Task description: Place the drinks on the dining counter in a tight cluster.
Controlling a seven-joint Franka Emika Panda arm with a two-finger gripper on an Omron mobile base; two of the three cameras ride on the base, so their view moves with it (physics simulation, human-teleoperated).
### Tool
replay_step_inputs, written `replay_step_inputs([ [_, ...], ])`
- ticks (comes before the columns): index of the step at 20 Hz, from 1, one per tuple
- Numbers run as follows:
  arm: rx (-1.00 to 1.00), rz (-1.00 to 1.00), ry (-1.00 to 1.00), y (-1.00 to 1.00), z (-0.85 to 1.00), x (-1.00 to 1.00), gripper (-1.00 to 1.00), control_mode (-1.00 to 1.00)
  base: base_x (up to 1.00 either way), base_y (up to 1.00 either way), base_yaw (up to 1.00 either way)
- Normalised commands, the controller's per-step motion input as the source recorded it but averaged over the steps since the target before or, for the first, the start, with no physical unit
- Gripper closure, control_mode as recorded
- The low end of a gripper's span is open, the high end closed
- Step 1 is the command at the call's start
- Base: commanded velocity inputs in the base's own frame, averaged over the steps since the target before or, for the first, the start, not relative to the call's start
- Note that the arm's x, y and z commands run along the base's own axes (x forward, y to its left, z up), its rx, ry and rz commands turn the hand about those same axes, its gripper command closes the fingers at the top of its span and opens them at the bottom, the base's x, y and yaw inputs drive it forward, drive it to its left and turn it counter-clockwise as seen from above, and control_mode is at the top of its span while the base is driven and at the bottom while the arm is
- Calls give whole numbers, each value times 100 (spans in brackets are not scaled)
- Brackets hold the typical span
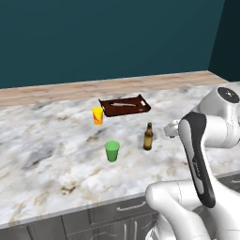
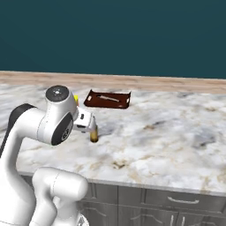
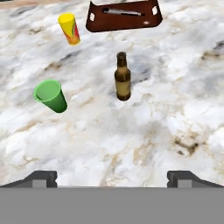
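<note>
A brown glass beer bottle (image 1: pixel 148 137) (image 3: pixel 123 78) stands upright on the marbled dining counter (image 1: pixel 56 154) (image 3: pixel 170 109), the one drink I can see. In the right base view its lower part (image 2: pixel 94 137) pokes out below my hand. My gripper (image 3: pixel 113 179) hangs over the counter on the near side of the bottle, pointing down at it. The jaws are open wide, with nothing between the fingertips (image 3: pixel 41 178). In the left base view the hand sits just right of the bottle, apart from it.
A green cup (image 1: pixel 112 151) (image 3: pixel 50 95) stands left of the bottle. Farther back is a yellow-orange cup (image 1: pixel 97 115) (image 3: pixel 69 28). A dark brown tray (image 1: pixel 124 106) (image 2: pixel 107 99) (image 3: pixel 124 16) holding a utensil lies behind them. Bare marble spreads right of the bottle.
</note>
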Motion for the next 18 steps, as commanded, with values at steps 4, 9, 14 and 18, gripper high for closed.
replay_step_inputs([
  [4, 0, 0, 0, 0, 0, 0, -100, 100, -95, 0, 1],
  [9, 0, 0, 0, 0, 0, 0, -100, 100, -57, 28, 36],
  [14, 0, 0, 0, 0, 0, 0, -100, 100, -7, 62, 86],
  [18, 0, 0, 0, 0, 0, 0, -100, 100, 0, 27, 100],
])
